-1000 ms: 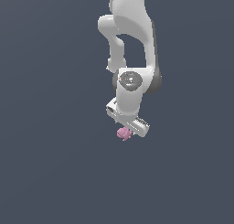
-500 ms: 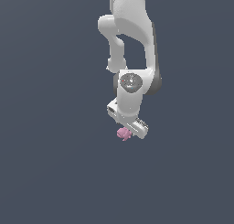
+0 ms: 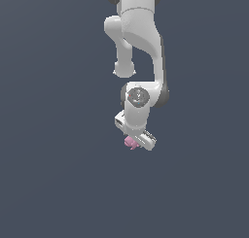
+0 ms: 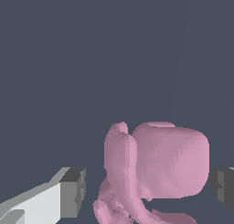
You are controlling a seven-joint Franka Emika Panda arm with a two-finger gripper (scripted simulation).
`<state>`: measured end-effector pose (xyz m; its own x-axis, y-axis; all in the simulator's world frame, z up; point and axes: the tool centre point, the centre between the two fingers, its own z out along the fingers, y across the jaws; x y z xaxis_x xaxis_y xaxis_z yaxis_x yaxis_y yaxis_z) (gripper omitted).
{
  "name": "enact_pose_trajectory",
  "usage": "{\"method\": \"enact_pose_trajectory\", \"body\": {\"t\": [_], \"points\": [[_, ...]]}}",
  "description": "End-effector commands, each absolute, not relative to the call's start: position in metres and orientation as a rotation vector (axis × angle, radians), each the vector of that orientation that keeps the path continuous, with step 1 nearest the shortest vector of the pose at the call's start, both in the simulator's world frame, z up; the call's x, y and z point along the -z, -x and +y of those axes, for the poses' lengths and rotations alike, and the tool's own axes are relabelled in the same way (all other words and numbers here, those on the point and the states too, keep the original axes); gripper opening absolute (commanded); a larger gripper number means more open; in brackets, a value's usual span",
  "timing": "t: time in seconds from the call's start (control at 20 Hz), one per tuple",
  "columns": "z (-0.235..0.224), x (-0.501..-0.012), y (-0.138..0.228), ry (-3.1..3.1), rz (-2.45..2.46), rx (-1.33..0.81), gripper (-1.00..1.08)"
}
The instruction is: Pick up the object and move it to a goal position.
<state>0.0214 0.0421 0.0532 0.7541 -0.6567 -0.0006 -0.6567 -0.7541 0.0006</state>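
Observation:
The object [image 3: 130, 142] is a small pink lumpy toy at the tip of the white arm, low in the middle of the exterior view. In the wrist view the object [image 4: 157, 168] fills the space between the two grey finger pads of my gripper [image 4: 148, 191]. One pad [image 4: 223, 189] stands right against its side, and a thin gap shows between the other pad [image 4: 73, 193] and the toy's rounded lobes. In the exterior view my gripper [image 3: 138, 140] points downward with the toy poking out toward the exterior view's left. Whether the fingers press on it does not show.
Only a plain dark grey-blue background [image 3: 53, 183] surrounds the arm in both views. No other objects, edges or goal marker show.

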Motion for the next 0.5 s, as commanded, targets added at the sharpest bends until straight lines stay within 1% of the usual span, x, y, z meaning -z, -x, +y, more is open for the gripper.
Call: {"method": "enact_pose_trajectory", "body": {"t": [0.0, 0.2, 0.25, 0.45], "points": [[0.0423, -0.0439, -0.0216, -2.942, -1.102, 0.000, 1.00], [0.0421, -0.0405, -0.0227, -2.941, -1.103, 0.000, 1.00], [0.0421, -0.0405, -0.0227, -2.941, -1.103, 0.000, -1.00], [0.0421, -0.0405, -0.0227, -2.941, -1.103, 0.000, -1.00]]}}
